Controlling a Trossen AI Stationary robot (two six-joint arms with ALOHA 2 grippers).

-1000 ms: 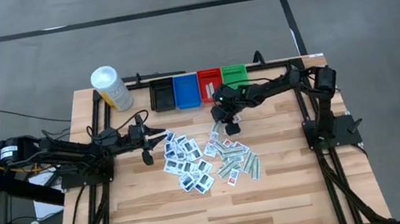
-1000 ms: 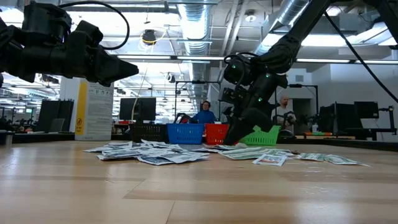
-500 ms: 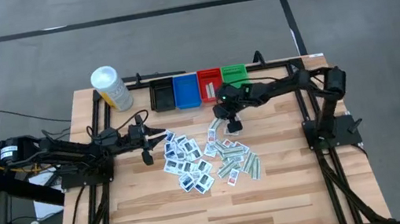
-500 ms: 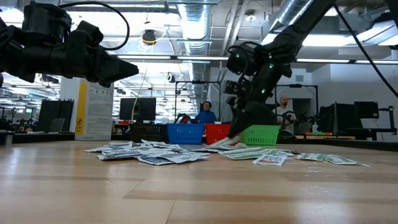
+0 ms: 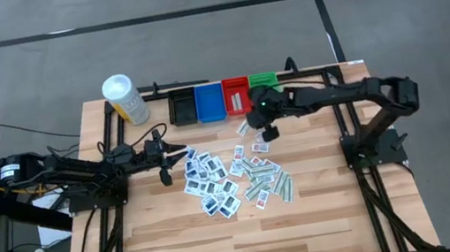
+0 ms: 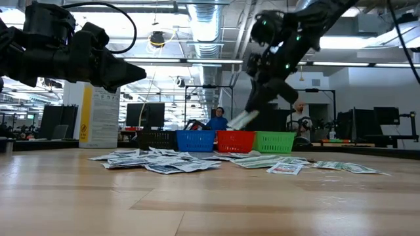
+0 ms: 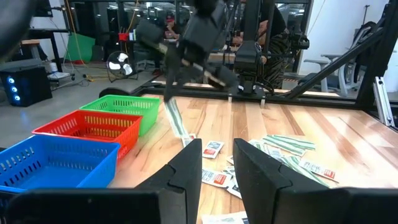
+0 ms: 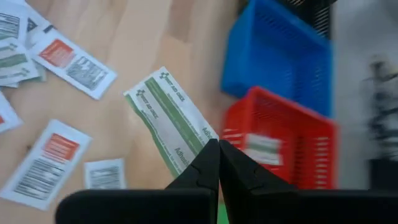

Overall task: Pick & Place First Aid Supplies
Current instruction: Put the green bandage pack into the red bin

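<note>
Wooden tabletop (image 5: 311, 220) carries scattered first aid supplies (image 5: 216, 185) mid-table. Right gripper (image 8: 217, 149), clenched on a green-striped packet (image 8: 171, 118), hovers by the far edge; next comes a drop, probably into the red bin (image 8: 280, 143). Left gripper (image 7: 217, 155) waits, part-open, near the left edge.
</note>
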